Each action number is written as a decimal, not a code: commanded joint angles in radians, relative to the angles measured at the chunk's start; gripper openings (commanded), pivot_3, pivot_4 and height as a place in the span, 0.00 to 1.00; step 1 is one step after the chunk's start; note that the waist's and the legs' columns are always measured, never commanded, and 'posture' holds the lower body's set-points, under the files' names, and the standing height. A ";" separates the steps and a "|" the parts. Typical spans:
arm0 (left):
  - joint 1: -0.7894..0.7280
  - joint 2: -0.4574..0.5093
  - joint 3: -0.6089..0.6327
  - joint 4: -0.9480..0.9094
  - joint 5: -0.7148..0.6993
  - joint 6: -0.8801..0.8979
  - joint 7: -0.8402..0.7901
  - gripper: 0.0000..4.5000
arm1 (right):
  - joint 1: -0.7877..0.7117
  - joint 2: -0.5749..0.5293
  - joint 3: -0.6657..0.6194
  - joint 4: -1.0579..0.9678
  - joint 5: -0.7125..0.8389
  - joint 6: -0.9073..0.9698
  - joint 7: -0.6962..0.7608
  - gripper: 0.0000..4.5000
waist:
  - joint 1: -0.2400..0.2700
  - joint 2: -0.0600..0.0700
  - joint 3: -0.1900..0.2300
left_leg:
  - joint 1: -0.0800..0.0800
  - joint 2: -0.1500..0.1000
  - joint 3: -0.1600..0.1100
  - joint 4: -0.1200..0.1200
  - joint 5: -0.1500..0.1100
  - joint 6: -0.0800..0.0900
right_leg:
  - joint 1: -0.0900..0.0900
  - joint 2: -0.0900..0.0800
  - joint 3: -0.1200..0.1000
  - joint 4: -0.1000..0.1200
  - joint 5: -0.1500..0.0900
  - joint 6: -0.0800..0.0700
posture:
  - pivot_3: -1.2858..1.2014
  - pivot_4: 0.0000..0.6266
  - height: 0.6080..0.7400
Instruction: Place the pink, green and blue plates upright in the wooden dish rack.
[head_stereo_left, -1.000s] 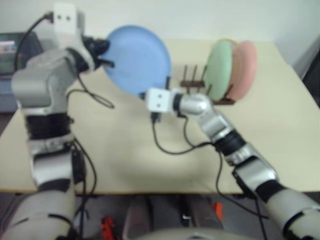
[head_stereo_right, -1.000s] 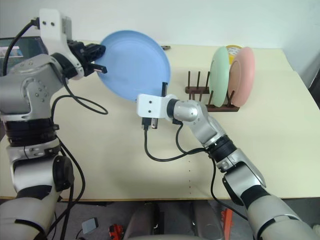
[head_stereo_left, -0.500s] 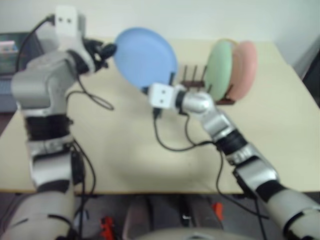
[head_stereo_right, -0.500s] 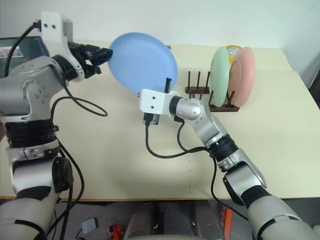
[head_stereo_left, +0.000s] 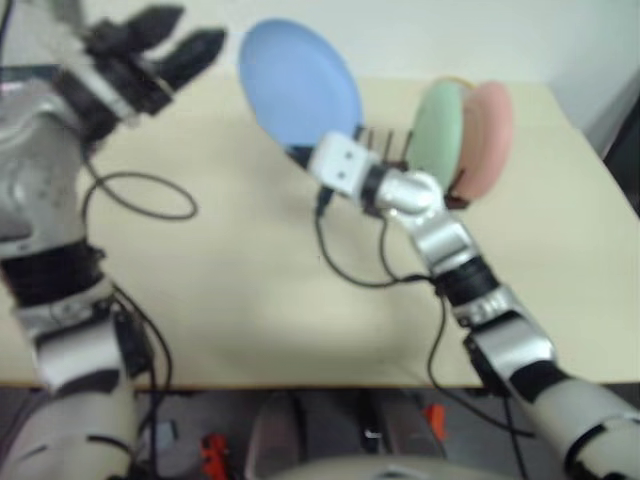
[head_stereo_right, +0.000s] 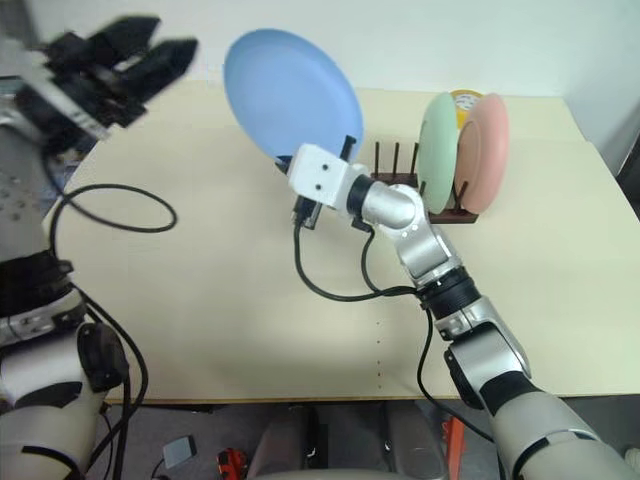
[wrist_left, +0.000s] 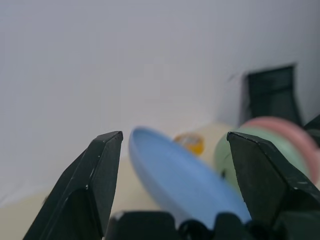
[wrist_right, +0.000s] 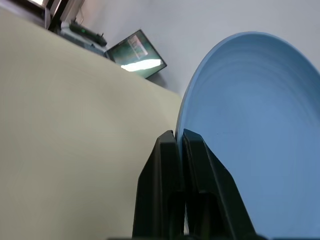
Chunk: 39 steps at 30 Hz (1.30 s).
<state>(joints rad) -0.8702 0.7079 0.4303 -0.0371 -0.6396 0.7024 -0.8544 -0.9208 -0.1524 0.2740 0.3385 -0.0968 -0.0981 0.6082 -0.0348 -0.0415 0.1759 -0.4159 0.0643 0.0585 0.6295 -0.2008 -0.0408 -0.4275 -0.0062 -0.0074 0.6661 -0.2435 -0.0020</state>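
Pale cream and broad, the surface (head_stereo_right: 230, 300) runs back to a plain white wall, with a dark screen (wrist_right: 132, 54) at its far left corner. Toward the far right stands the dark wooden rack (head_stereo_right: 395, 180), its thin pegs upright. The green plate (head_stereo_right: 438, 138) and the pink plate (head_stereo_right: 483, 138) stand upright in its right end, face to face and close together, the pink one outermost. A small yellow roll (head_stereo_right: 462, 97) peeks out behind them. The pegs at the rack's left end hold nothing. The blue plate (head_stereo_right: 290, 92) is up in the air just left of the rack, tilted on edge, and the right tool (wrist_right: 179, 145) is clenched on its lower rim. The left tool (head_stereo_right: 125, 55) hangs released, fingers spread wide, well apart from the plate at the upper left. A black cable (head_stereo_right: 105, 208) loops on the surface below the left arm. Bare surface lies open across the near middle and along the right edge beyond the rack.
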 joint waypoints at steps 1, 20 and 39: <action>0.146 0.053 0.040 -0.089 -0.100 -0.002 -0.146 0.81 | -0.033 0.018 -0.158 -0.101 0.213 0.130 0.023 0.00 | -0.001 0.001 0.000 | 0.001 0.000 0.000 0.000 0.000 0.000 | 0.001 0.000 0.000 0.000 0.000 0.000 | 0.52 0.24 1.00; 0.380 0.035 -0.147 -0.109 -0.028 -0.086 -0.133 0.81 | -0.126 -0.004 -0.483 -0.091 0.673 0.592 -0.052 0.00 | 0.002 0.000 0.000 | 0.002 0.000 -0.001 -0.001 0.002 0.003 | 0.003 -0.001 0.000 -0.002 0.000 -0.003 | 0.52 0.24 1.00; 0.389 0.034 -0.188 -0.130 -0.024 -0.081 -0.085 0.81 | -0.099 -0.021 -0.522 -0.103 0.731 0.678 -0.137 0.00 | 0.003 0.000 0.000 | 0.001 0.000 -0.001 -0.001 0.002 0.003 | 0.003 -0.001 0.000 -0.002 -0.002 0.001 | 0.52 0.24 1.00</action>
<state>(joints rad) -0.4772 0.7379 0.2384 -0.1220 -0.6617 0.6380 -0.9461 -1.0048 -0.1576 -0.2173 0.2733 0.6117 0.5835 0.4761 -0.0314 -0.0411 0.1759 -0.4150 0.0644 0.0569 0.6285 -0.1988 -0.0377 -0.4243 -0.0068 -0.0078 0.6637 -0.2453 -0.0007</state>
